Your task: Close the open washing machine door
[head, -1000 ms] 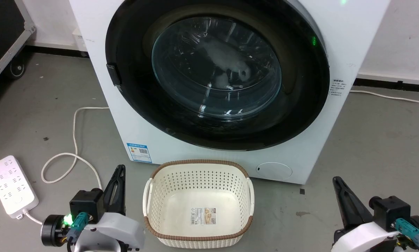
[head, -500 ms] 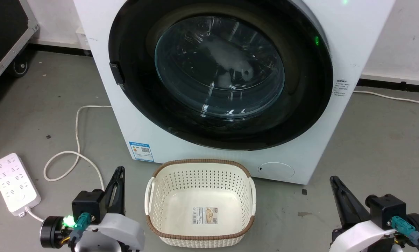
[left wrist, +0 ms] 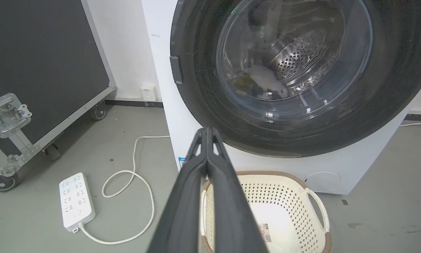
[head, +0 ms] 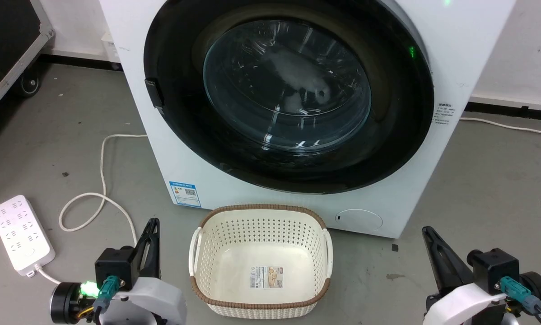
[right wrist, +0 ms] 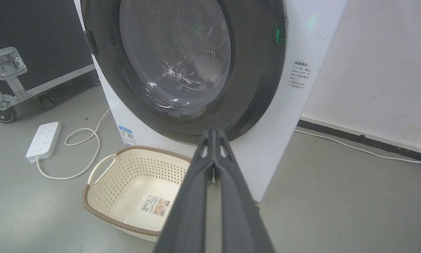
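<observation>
Ahead of both pinched-shut, empty jaws, the glossy black round washing machine door (head: 288,97) looks flush; judged rigid, heavy, slick: press its rim.

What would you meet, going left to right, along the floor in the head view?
power strip → left gripper → basket → right gripper

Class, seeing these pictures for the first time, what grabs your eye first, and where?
The glossy black washing machine door, apparently shut, dominates the top of the head view on the white washing machine. Below it a cream basket sits on the floor, between the left gripper and right gripper, fingers shut.
</observation>
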Controlling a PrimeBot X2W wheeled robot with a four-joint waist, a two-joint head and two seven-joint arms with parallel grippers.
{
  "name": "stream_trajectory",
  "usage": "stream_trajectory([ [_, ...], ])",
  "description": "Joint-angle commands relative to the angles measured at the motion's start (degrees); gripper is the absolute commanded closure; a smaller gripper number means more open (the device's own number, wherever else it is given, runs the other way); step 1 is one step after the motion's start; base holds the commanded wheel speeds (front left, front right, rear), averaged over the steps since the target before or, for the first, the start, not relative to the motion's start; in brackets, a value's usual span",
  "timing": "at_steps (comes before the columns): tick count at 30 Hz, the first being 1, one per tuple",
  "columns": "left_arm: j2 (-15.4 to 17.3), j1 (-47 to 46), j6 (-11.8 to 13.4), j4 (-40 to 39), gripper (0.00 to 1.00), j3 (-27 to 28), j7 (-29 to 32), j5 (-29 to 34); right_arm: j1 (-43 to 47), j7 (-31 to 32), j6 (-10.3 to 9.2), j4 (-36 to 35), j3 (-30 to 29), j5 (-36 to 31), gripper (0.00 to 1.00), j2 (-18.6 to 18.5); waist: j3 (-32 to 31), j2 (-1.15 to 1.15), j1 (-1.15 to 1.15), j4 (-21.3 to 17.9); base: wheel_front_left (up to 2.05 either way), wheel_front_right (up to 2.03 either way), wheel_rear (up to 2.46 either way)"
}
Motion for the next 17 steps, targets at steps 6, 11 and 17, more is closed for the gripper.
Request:
stream_trajectory([
  [6,-1.1,1.1,-0.5,-0.8,1.0,1.0,0.9,1.9,-0.8,0.3,-0.04,-0.4,0.2,-0.8,1.0,0.0,0.0,0.0,0.0,0.2,0.0,0.0,0.0],
  [11,-1.1,1.1,-0.5,-0.8,1.0,1.0,1.0,1.9,-0.8,0.3,-0.04,-0.4,0.2,-0.8,1.0,0.0,0.0,0.0,0.0,0.2,0.0,0.0,0.0],
  [17,-1.1,1.1,-0.5,-0.8,1.0,1.0,1.0,1.9,-0.8,0.3,-0.04,-0.4,0.2,-0.8,1.0,0.0,0.0,0.0,0.0,0.2,0.0,0.0,0.0],
])
